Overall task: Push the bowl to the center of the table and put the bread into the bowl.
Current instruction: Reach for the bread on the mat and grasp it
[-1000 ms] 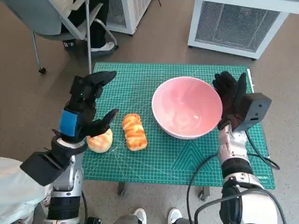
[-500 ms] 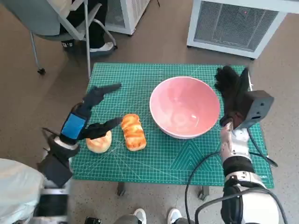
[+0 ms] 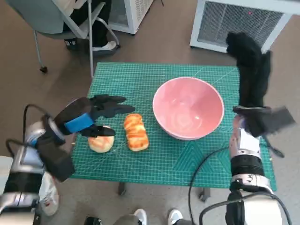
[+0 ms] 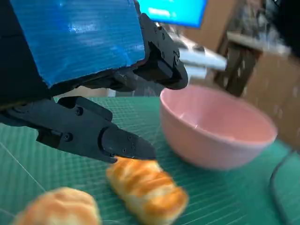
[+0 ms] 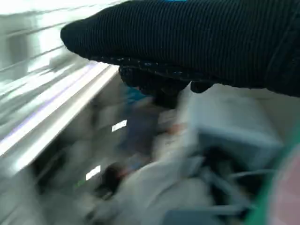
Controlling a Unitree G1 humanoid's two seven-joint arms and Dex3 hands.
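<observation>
A pink bowl [image 3: 188,108] stands right of the middle of the green mat [image 3: 140,79]; the left wrist view shows the bowl [image 4: 213,127] beyond the fingers. An elongated golden bread [image 3: 135,132] lies left of it, also in the left wrist view [image 4: 147,186]. A round bun [image 3: 100,142] lies further left, partly under my left hand [image 3: 96,114]. That hand hovers spread over the bun, its fingertips [image 4: 126,144] just short of the long bread, holding nothing. My right hand [image 3: 249,68] is raised high beyond the bowl's right rim, fingers extended, empty.
A white grilled unit [image 3: 239,23] stands behind the table on the right. A chair [image 3: 56,18] with a seated person's legs is at the back left. A black cable [image 3: 206,164] crosses the mat's front right corner. The right wrist view is blurred.
My right hand has lifted away from the bowl's right rim and up. My left arm has swung low and sideways, fingers now pointing toward the long bread. The bowl sits about where it was.
</observation>
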